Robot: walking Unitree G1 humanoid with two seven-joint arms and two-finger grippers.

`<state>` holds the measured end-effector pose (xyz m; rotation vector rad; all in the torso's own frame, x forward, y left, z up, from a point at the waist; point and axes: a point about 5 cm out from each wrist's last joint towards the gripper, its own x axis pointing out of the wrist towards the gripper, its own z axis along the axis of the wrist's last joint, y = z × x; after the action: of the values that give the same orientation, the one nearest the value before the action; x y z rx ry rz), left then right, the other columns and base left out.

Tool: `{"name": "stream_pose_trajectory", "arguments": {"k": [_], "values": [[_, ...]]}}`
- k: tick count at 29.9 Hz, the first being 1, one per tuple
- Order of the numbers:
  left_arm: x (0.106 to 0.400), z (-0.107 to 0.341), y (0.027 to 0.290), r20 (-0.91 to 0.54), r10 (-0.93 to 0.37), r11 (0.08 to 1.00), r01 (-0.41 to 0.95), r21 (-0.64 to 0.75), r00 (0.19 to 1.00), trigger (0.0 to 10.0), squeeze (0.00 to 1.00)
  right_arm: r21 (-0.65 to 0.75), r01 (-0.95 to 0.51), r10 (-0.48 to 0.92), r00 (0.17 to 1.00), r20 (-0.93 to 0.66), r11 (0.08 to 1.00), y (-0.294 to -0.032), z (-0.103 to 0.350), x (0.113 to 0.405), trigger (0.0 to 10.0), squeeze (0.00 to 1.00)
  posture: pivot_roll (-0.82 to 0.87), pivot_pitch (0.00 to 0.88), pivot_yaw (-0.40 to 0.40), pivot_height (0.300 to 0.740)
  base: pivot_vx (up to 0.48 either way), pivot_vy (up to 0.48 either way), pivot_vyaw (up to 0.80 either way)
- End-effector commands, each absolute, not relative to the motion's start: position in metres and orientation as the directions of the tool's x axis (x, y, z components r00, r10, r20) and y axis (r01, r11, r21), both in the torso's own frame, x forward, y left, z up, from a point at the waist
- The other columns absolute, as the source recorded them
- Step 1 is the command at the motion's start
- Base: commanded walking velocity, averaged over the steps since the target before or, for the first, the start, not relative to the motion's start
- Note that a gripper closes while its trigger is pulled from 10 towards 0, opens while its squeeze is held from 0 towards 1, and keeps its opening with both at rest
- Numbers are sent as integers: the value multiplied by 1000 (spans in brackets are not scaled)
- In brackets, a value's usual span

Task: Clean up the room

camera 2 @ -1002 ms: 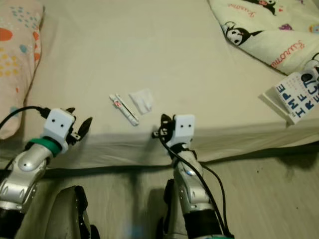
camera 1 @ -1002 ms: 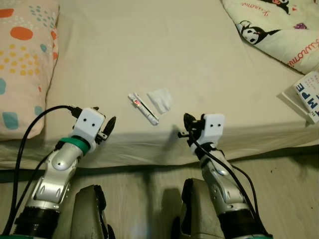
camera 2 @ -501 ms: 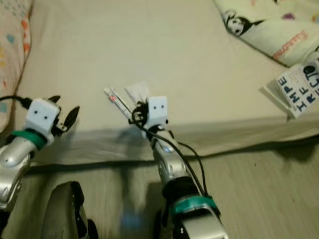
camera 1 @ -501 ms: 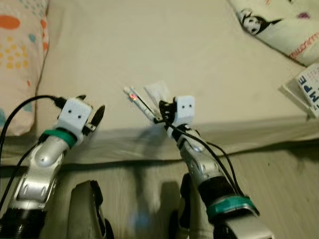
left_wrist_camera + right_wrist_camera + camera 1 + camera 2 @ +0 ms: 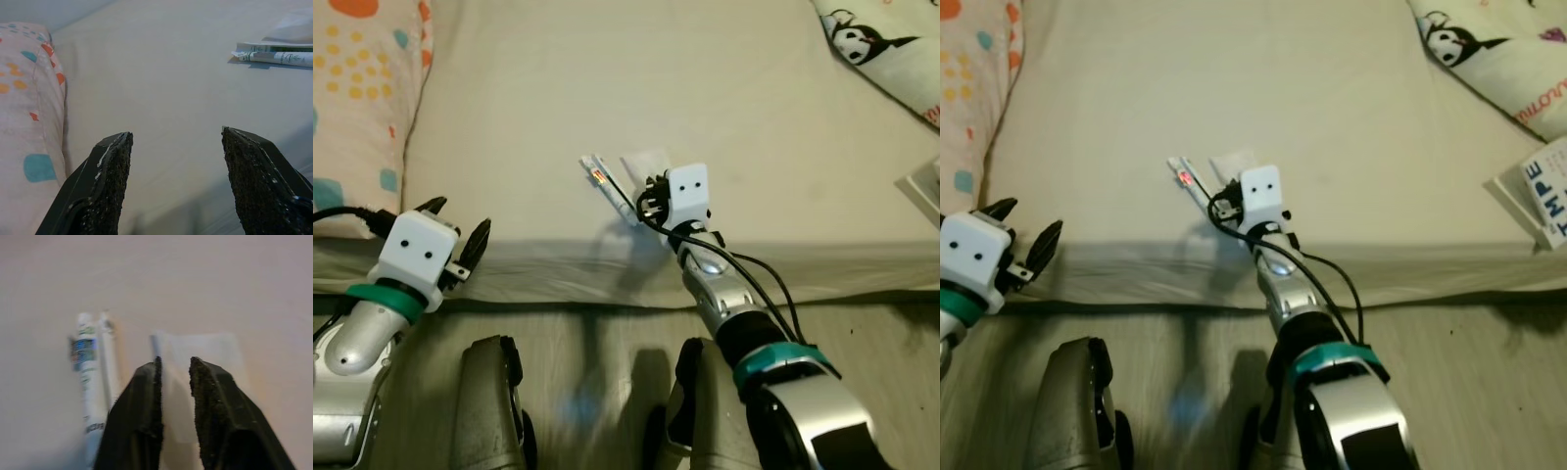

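Note:
A white tube [image 5: 604,183] with a red mark lies on the beige bed sheet [image 5: 607,78], near the bed's front edge. Just right of it lies a small crumpled white paper [image 5: 641,163]. My right gripper [image 5: 650,196] reaches over the bed edge to that paper. In the right wrist view its fingers [image 5: 142,396] stand slightly open with a thin slit between them, just over the paper [image 5: 210,352], with the tube [image 5: 88,367] beside. My left gripper [image 5: 458,223] hangs open at the bed edge on the left, with nothing between its fingers [image 5: 107,186]; the tube [image 5: 274,56] lies far ahead of it.
A pillow with coloured dots [image 5: 362,88] lies at the left of the bed. A blanket with cartoon prints [image 5: 891,49] lies at the far right, and a printed book [image 5: 1542,191] at the right edge. Below the bed edge [image 5: 607,264] is wooden floor [image 5: 587,362].
My right arm has stretched forward and left, from the bed edge up to the white paper. The left arm has moved left along the bed edge. The camera has shifted too.

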<state>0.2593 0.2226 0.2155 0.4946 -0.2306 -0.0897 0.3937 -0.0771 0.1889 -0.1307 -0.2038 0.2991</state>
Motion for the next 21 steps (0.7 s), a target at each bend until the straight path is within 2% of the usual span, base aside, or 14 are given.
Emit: {"name": "stream_pose_trajectory", "arguments": {"k": [1,2,3,4,14,18,21], "values": [[254,211,222,170,-136,880,40,473,976,10000,533,-195,-290,320,936,147,937,-77,179,392,10000,1000,324,381,-68,420,0,0,0],[252,212,222,168,-130,882,37,470,977,10000,451,-228,-273,309,940,142,935,-78,180,393,10000,1000,325,384,-70,420,0,0,0],[251,212,222,167,-127,883,35,469,978,10000,0,-264,-249,292,946,138,932,-78,180,394,10000,996,329,388,-72,420,0,0,0],[250,212,221,165,-125,883,34,467,978,10000,0,-316,-213,262,957,122,925,-80,179,396,10000,0,335,390,-74,420,0,0,0],[238,214,224,149,-92,884,12,467,984,10000,0,-422,-42,93,991,101,906,-90,173,400,10000,0,383,396,-83,420,0,0,0],[232,215,225,140,-76,883,1,469,987,10000,0,-492,-93,119,993,22,866,-84,164,399,10000,0,405,393,-89,420,0,0,0],[230,216,226,136,-66,882,-5,470,989,10000,0,-459,-126,141,990,-2,880,-78,162,398,10000,0,409,392,-91,420,0,0,0]]}}
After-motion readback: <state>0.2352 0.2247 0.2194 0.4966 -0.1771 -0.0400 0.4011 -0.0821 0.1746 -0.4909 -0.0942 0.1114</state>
